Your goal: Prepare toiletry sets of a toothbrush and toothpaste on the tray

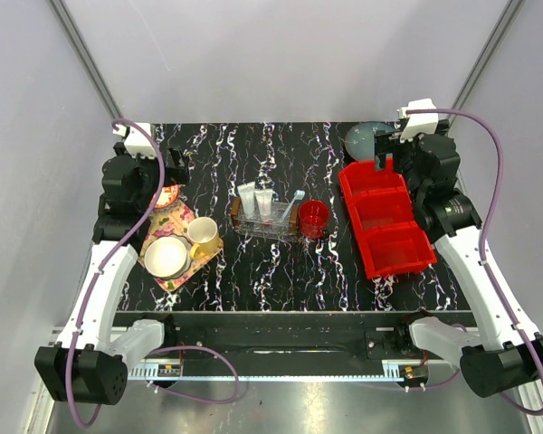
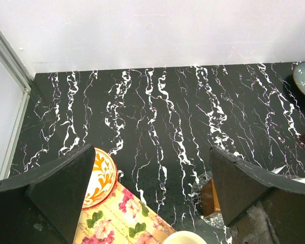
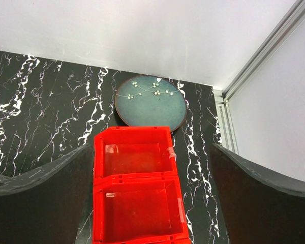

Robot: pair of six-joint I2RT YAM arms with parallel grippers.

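Well right of left hand (image 1: 176,170), the tray (image 1: 265,221)

White-and-black arms (image 1: 104,282), purple cables (image 1: 161,181)

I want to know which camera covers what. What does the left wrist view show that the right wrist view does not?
Only the left wrist view: the flowery tray, an orange patterned dish and one brown end of the clear tray. Only the right wrist view: the red bin's compartments. Both: the black marbled table, the white wall, the teal plate (cut off at the left view's right edge), and an open, empty gripper: the left gripper and the right gripper.
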